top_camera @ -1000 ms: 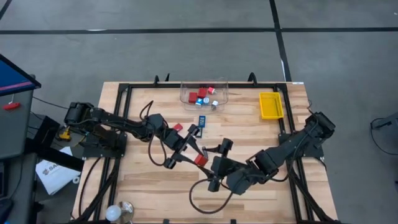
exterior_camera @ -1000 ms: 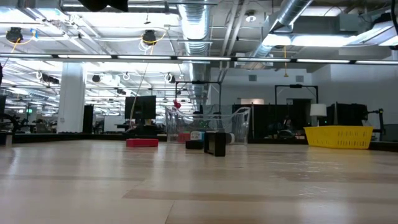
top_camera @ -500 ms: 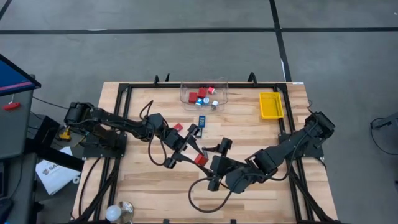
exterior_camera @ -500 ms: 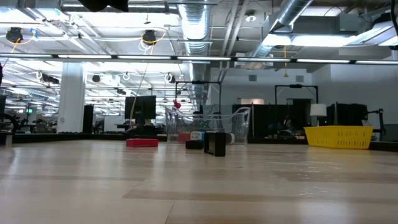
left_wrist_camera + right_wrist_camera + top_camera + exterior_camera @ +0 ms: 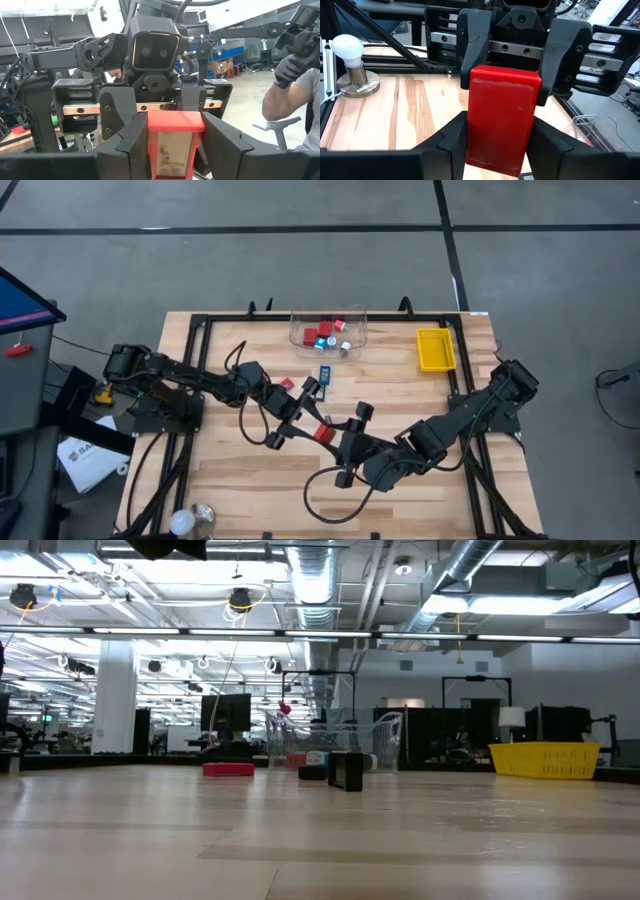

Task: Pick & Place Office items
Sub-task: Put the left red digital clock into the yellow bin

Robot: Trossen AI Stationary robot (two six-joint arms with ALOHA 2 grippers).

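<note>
A red blocky piece (image 5: pixel 322 433) hangs between my two grippers above the middle of the table. My left gripper (image 5: pixel 310 426) reaches it from the left and far side. My right gripper (image 5: pixel 335 441) faces it from the right and near side. Each is shut on an opposite end of the piece. Another red piece (image 5: pixel 286 384) and a flat blue-black rectangle (image 5: pixel 324 373) lie on the wood. Several red and blue-and-silver pieces sit in the clear tub (image 5: pixel 328 330). My left gripper pinches one end of the red piece (image 5: pixel 175 150) between its two fingers (image 5: pixel 131 145), coming roughly level from the table's left and far side. The piece is lifted clear of the table. My right gripper pinches the opposite end (image 5: pixel 500 145) between its fingers (image 5: pixel 451 140), coming from the right and near side. The left gripper's fingers (image 5: pixel 472 50) flank the piece's other end just beyond.
A yellow tray (image 5: pixel 435 348) sits at the far right, and the clear tub stands at the far edge. A white bulb on a base (image 5: pixel 348 47) stands at the near left corner. A black frame (image 5: pixel 200 330) borders the table. Bare wood lies near the front edge.
</note>
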